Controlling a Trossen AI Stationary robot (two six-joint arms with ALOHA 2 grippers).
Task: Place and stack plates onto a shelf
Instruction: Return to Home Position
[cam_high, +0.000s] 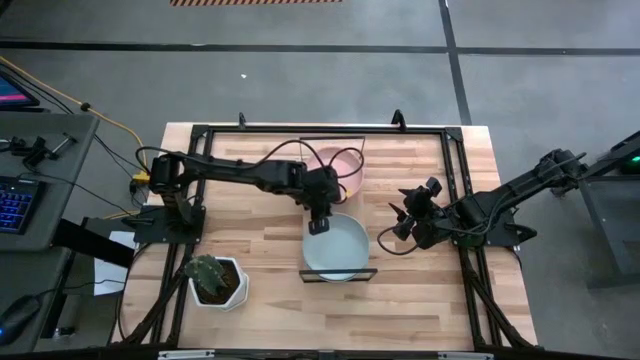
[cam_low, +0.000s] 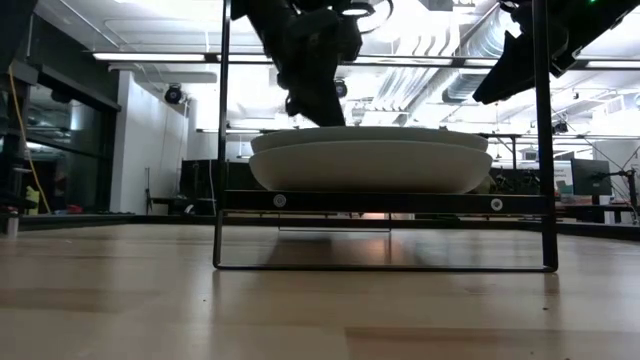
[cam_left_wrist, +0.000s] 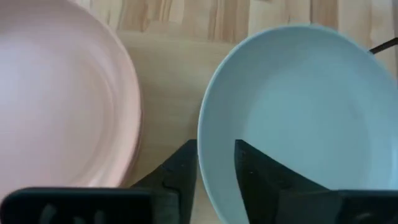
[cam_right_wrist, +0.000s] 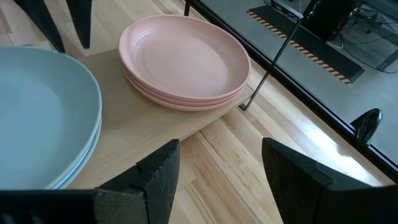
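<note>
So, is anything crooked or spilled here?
No, nothing stands out. The pink plates and the blue plates sit in two neat, level stacks on the shelf. The left gripper hangs open just over the blue stack's rim; the right gripper waits open beside the shelf.

Pastel pink plates (cam_right_wrist: 183, 59) and pale blue plates (cam_right_wrist: 43, 106) on a light-wood shelf (cam_right_wrist: 143, 121).

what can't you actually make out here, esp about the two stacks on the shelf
- pink stack: hidden behind the blue stack in the low view, and half covered by the left arm in the high view.
- blue stack's plate count: cut off by the picture edge in the right wrist view; only the top plate shows from above.
</note>
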